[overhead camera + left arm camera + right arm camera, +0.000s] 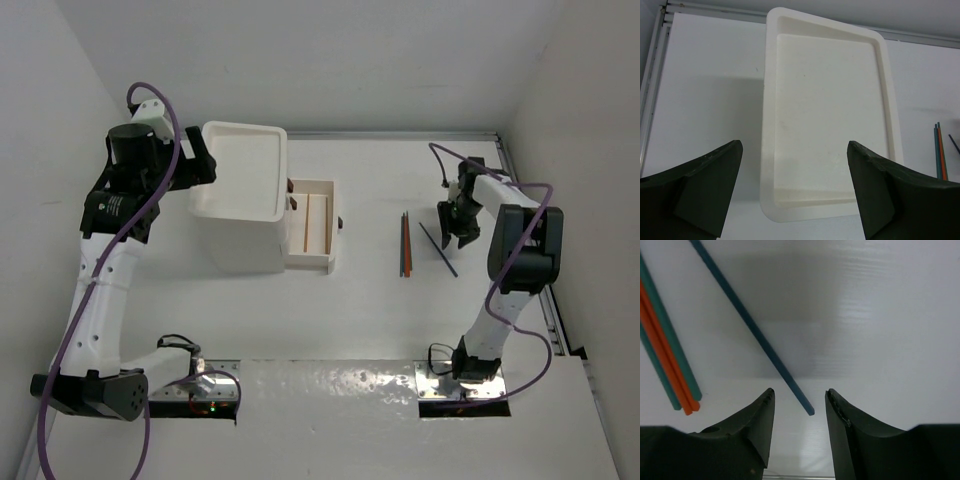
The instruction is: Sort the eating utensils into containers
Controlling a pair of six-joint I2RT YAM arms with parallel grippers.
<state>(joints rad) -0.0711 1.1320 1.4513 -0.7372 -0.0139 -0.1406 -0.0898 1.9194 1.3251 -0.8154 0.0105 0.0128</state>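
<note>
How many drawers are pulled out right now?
1. The open drawer juts from the white unit toward the right arm's side, with one thin stick lying in it. Any closed drawers would be hidden from the overhead view.

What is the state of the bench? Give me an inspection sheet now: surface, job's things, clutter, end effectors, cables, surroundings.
Surface: white tabletop, glossy near the arm bases.
Job's things: tall white plastic drawer unit, its tray-like top holding nothing; one shallow white drawer pulled out, with an orange-brown stick inside; teal and orange plastic sticks bundled on the table; thin blue plastic stick lying apart beside them.
Clutter: nothing seen.
End effectors: left end effector open above the tray-like top; right end effector open, straddling the blue stick's end, not gripping.
Cables: purple cables looped along both arms.
Surroundings: white walls on three sides.
</note>
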